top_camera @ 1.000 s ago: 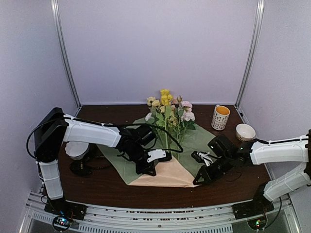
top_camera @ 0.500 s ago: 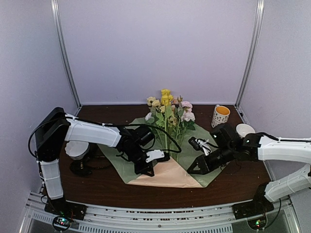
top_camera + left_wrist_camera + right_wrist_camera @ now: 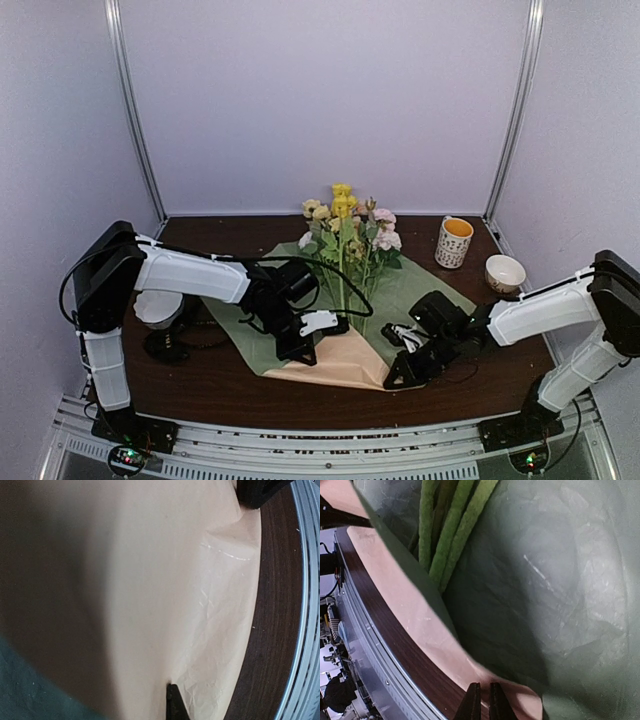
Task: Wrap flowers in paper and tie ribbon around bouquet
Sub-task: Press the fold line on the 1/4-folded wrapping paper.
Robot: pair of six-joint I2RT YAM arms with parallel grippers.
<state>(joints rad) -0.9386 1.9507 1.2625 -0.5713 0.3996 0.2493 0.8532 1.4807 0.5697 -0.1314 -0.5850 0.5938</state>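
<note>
- My right claw (image 3: 482,702): its 2 tips stand almost together with a thin slit between them, low at the near right edge of the paper (image 3: 560,605). I cannot tell whether that edge is pinched or only touched.
- Just ahead of the tips, the paper's peach underside curls up over its green face. The dark table (image 3: 200,385) lies bare beside them.
- Further ahead, the green stems of the flowers (image 3: 345,225) lie along the middle of the sheet. The blossoms are at the far end, well apart from me.
- Across the stems, my left claw (image 3: 298,348) is clenched on the opposite peach flap, with creases running out from its tip.
- Step in hand, as I judge it: folding the paper's sides over the stems. No cone is formed yet, and the ribbon shows in none of my views.
- The next move calls for a sure pinch on this edge. Then I lift it and carry it over the stems toward the left claw without dragging them askew.
</note>
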